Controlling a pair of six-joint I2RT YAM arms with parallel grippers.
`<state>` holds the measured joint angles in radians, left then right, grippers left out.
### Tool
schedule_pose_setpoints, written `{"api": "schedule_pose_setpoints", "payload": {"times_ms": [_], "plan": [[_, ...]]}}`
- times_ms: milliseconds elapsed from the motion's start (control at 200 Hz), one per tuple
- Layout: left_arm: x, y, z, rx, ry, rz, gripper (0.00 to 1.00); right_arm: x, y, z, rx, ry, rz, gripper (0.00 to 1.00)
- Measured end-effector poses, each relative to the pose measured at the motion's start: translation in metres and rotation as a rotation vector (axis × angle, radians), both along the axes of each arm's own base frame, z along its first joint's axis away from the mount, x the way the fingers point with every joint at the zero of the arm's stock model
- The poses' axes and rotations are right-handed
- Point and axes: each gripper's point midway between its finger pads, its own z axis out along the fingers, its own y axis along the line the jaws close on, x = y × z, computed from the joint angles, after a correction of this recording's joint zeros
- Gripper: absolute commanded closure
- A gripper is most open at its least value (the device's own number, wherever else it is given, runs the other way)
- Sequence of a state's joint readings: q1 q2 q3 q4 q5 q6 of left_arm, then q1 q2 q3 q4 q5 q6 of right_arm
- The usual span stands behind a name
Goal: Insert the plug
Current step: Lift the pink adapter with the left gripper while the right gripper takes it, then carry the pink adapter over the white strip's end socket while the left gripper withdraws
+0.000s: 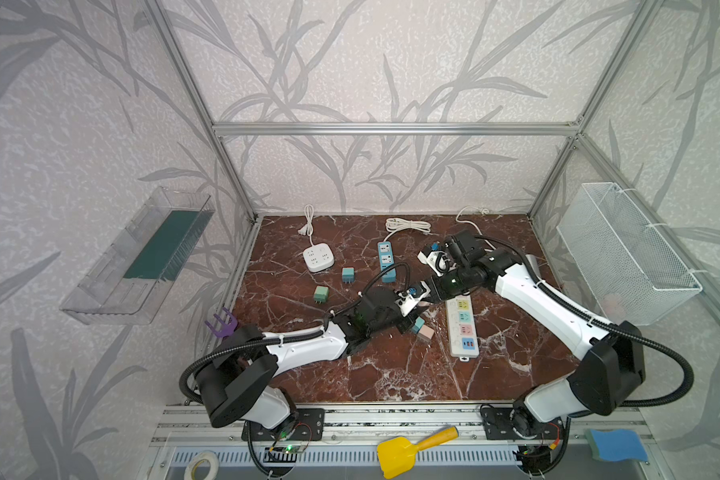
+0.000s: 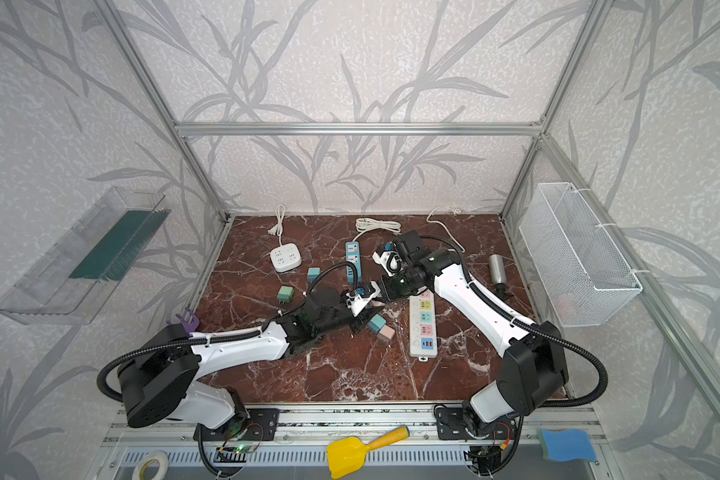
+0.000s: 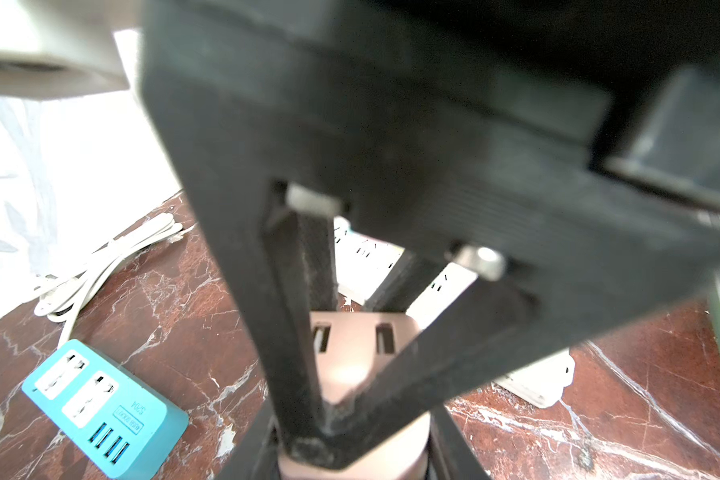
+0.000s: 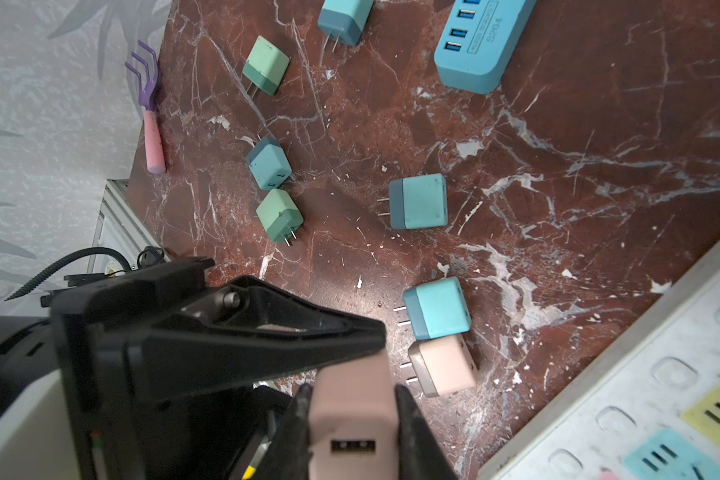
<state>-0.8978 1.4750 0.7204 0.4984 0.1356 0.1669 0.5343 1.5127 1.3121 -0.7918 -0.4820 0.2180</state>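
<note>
My counter (image 1: 391,374) is red-brown marble with white veins. The plug (image 4: 352,407) I hold is pale pink. On the counter, the teal plug (image 4: 418,200) is two-tone with a darker band, and the green plug (image 4: 265,64) is mint over deeper green. The short strip (image 1: 386,259) is sky blue. The long strip (image 1: 462,328) is white with yellow, teal, pink and blue panels. The walls (image 1: 371,62) are pale grey with a leaf pattern.
</note>
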Motion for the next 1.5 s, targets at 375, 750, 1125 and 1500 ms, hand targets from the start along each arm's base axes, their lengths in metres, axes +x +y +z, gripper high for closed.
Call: {"api": "schedule_pose_setpoints", "payload": {"times_ms": [375, 750, 1125, 1500], "plan": [[0.024, 0.030, 0.044, -0.036, -0.126, 0.213, 0.09, 0.028, -0.021, 0.011, -0.095, -0.091, -0.114, 1.00], [0.089, 0.122, 0.120, -0.202, -0.141, 0.781, 0.08, 0.104, -0.099, -0.010, -0.300, -0.212, -0.387, 1.00], [0.086, 0.138, 0.108, -0.197, -0.079, 0.834, 0.08, 0.144, -0.152, -0.050, -0.346, -0.171, -0.523, 1.00], [0.084, 0.136, 0.099, -0.185, -0.044, 0.820, 0.08, 0.139, -0.154, -0.090, -0.360, -0.078, -0.520, 1.00]]}}
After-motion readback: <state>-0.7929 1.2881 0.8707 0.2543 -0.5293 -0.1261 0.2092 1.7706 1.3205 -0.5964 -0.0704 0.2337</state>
